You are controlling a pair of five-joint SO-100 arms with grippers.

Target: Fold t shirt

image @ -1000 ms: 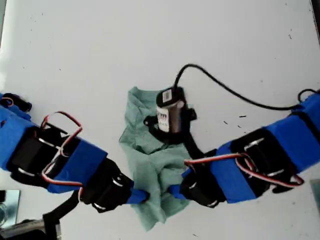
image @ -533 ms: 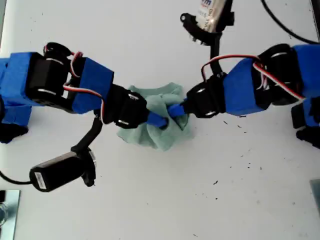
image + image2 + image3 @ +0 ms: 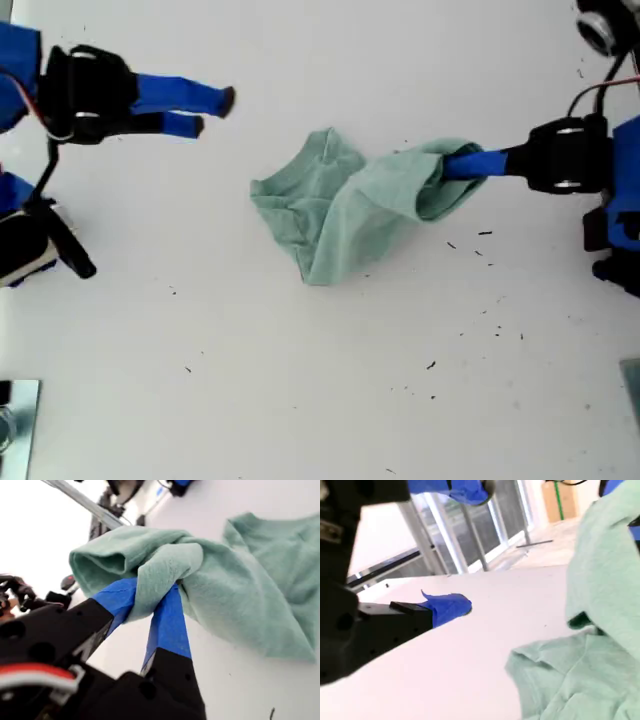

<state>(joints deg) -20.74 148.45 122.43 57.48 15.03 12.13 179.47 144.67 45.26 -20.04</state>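
The green t shirt (image 3: 335,210) lies crumpled on the white table (image 3: 300,400), near the middle of the exterior view. One bunched part of it is stretched toward the exterior view's right. My first gripper (image 3: 460,163) is shut on that bunch. In the first wrist view the blue fingers (image 3: 167,622) pinch a fold of the t shirt (image 3: 240,580) that wraps over their tips. My second gripper (image 3: 213,112) stands open at the exterior view's upper left, well apart from the cloth and holding nothing. The second wrist view shows its lower finger (image 3: 447,607) and the t shirt (image 3: 600,645) beyond it.
Small dark specks dot the table (image 3: 470,330) toward the exterior view's lower right. A metal piece (image 3: 15,415) sits at that view's lower left corner. A camera body (image 3: 25,245) hangs below the second arm at the exterior view's left edge.
Both grippers met at the t shirt a few seconds ago. My second gripper has since let go and drawn back to the exterior view's left; my first gripper has pulled its bunch of cloth rightward.
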